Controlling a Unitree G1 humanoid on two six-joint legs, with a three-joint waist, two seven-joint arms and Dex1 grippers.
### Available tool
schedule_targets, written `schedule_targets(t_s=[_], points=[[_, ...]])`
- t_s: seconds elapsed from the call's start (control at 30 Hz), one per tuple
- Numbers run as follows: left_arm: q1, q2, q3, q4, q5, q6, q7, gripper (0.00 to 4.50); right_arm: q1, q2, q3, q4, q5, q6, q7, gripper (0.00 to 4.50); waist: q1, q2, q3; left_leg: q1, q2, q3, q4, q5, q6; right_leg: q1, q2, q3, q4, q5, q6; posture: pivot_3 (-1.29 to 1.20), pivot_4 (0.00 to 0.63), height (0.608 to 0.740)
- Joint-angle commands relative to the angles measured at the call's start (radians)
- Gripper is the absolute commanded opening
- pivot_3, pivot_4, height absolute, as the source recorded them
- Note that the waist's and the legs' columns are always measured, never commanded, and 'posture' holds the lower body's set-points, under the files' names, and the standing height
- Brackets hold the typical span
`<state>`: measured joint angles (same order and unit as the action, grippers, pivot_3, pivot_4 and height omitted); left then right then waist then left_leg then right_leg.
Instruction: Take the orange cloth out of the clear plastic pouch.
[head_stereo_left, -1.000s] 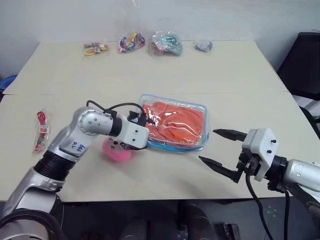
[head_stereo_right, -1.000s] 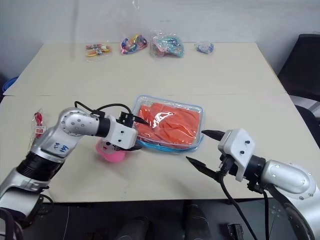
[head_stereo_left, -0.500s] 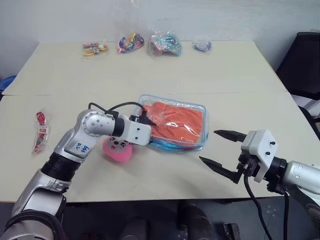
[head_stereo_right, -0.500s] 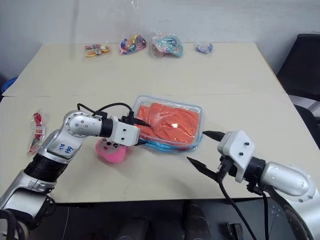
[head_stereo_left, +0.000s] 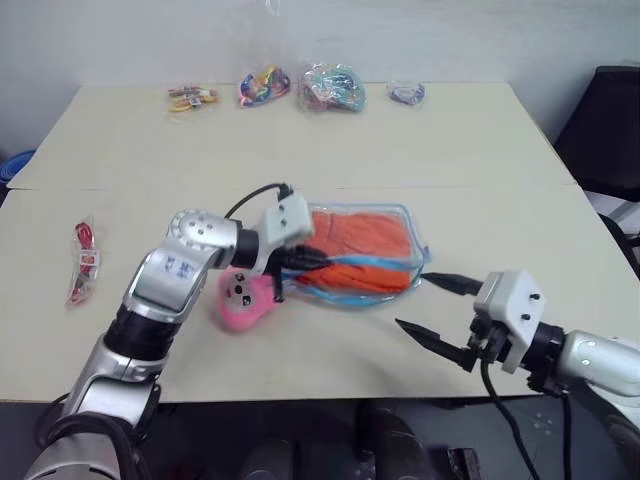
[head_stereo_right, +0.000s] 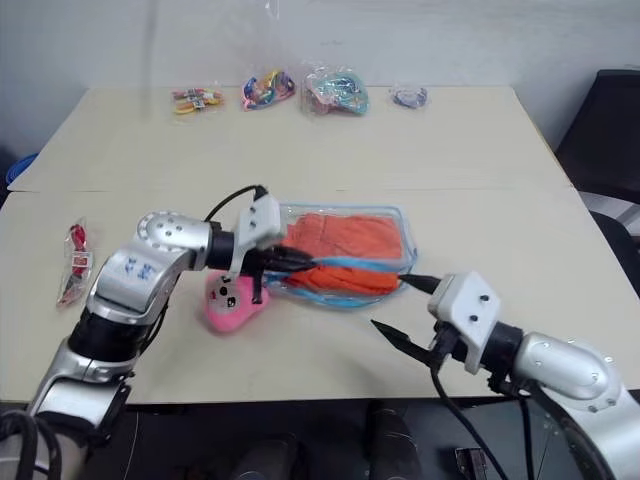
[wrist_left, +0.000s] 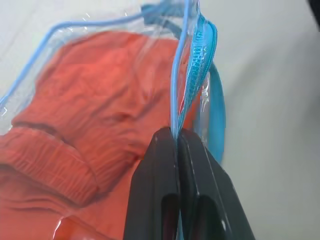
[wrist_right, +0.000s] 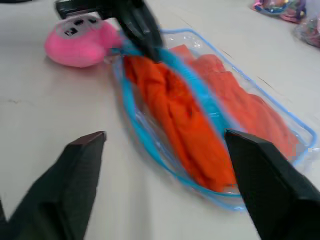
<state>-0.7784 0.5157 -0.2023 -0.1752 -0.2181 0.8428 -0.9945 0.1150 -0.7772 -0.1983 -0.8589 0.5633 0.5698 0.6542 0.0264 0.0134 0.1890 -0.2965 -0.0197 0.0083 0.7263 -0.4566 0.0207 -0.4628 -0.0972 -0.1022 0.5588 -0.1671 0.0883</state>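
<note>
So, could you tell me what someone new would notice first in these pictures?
Most striking is the orange cloth inside the clear plastic pouch at the middle of the table. The left hand is shut on the pouch's blue zipper edge, with a pink plush toy beside it. The right hand waits open near the pouch's other end.
</note>
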Motion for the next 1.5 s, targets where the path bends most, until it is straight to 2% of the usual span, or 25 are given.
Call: schedule_targets(t_s=[0.03, 0.1, 0.37, 0.43, 0.57, 0.9, 1.3, 1.5], points=[[-0.027, -0.043, 0.032, -0.060, -0.062, 0.126, 0.068, 0.00, -0.036, 0.008, 0.072, -0.018, -0.071, -0.035, -0.027, 2.56, -0.001, 0.000, 0.000, 0.000, 0.000, 0.000, 0.000, 0.000, 0.000, 0.000, 0.000, 0.000, 0.000, 0.000, 0.000, 0.00, 0.150, 0.740], [-0.024, -0.047, 0.018, -0.075, -0.066, 0.128, 0.084, 0.00, -0.081, 0.011, 0.134, 0.014, -0.134, -0.041, -0.049, 1.91, -0.004, 0.000, 0.000, 0.000, 0.000, 0.000, 0.000, 0.000, 0.000, 0.000, 0.000, 0.000, 0.000, 0.000, 0.000, 0.00, 0.150, 0.740], [-0.013, -0.057, -0.009, -0.089, -0.084, 0.120, 0.127, 0.00, -0.270, 0.026, 0.376, 0.229, -0.430, -0.146, -0.080, 1.91, 0.000, 0.000, 0.000, 0.000, 0.000, 0.000, 0.000, 0.000, 0.000, -0.001, 0.000, 0.000, 0.000, 0.000, 0.000, 0.00, 0.150, 0.740], [-0.012, -0.058, -0.013, -0.093, -0.087, 0.115, 0.134, 0.00, -0.299, 0.042, 0.401, 0.275, -0.472, -0.170, -0.084, 2.27, -0.001, 0.000, 0.000, 0.000, 0.000, 0.000, 0.000, 0.000, 0.000, -0.001, 0.000, 0.000, 0.000, 0.000, 0.000, 0.00, 0.150, 0.740], [-0.004, -0.056, -0.021, -0.107, -0.096, 0.113, 0.142, 0.00, -0.351, 0.070, 0.454, 0.350, -0.573, -0.196, -0.096, 3.45, -0.003, 0.000, 0.000, 0.000, 0.000, 0.000, 0.000, 0.000, -0.001, -0.001, 0.000, 0.000, 0.000, 0.000, 0.000, 0.00, 0.150, 0.740], [0.010, -0.054, -0.030, -0.145, -0.118, 0.118, 0.156, 0.00, -0.408, 0.149, 0.484, 0.479, -0.695, -0.214, -0.121, 3.45, -0.005, 0.000, 0.000, 0.000, 0.000, 0.000, 0.000, 0.000, -0.001, -0.001, -0.001, 0.000, 0.000, 0.000, 0.000, 0.00, 0.150, 0.740], [-0.013, -0.052, -0.030, -0.106, -0.109, 0.084, 0.164, 0.00, -0.459, 0.048, 0.586, 0.594, -1.007, -0.432, -0.092, 3.45, -0.005, 0.000, 0.000, 0.000, 0.000, 0.000, 0.000, 0.001, -0.002, -0.001, -0.001, 0.000, 0.000, 0.000, 0.000, 0.00, 0.150, 0.740], [-0.017, -0.054, -0.032, -0.093, -0.110, 0.071, 0.166, 0.00, -0.528, 0.085, 0.614, 0.691, -1.089, -0.431, -0.090, 3.45, -0.008, 0.000, 0.000, 0.000, 0.000, 0.000, 0.001, 0.001, -0.003, -0.001, -0.001, 0.000, 0.000, 0.000, 0.000, 0.00, 0.150, 0.740]])
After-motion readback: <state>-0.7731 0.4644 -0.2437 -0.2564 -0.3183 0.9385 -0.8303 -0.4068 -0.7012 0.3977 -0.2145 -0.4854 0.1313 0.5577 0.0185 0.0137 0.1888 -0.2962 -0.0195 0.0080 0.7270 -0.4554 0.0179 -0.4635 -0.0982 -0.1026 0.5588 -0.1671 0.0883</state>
